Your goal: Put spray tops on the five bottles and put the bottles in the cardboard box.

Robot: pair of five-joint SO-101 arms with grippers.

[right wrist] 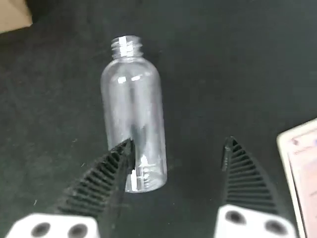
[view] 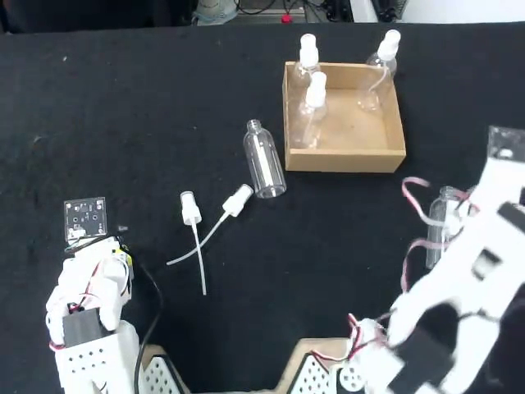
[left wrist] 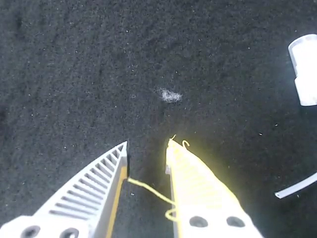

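Black tabletop (view: 123, 107), cardboard box (view: 344, 160), cables (view: 254, 8) behind

The counter (left wrist: 74, 59) is covered in black matt cloth, kinda fuzzy, with pale lint specks just ahead of the left tool (left wrist: 148, 143), whose ribbed fingers look like matt plastic, one pale grey and one yellow. The bottle (right wrist: 132, 114) just beside the right tool (right wrist: 179, 144) is clear glossy plastic with bright glints, and that tool's fingers are ribbed black plastic. The cardboard box (view: 344, 158) well beyond the right tool is plain matt brown, and the spray top (left wrist: 304, 69) near the left tool is smooth white plastic.
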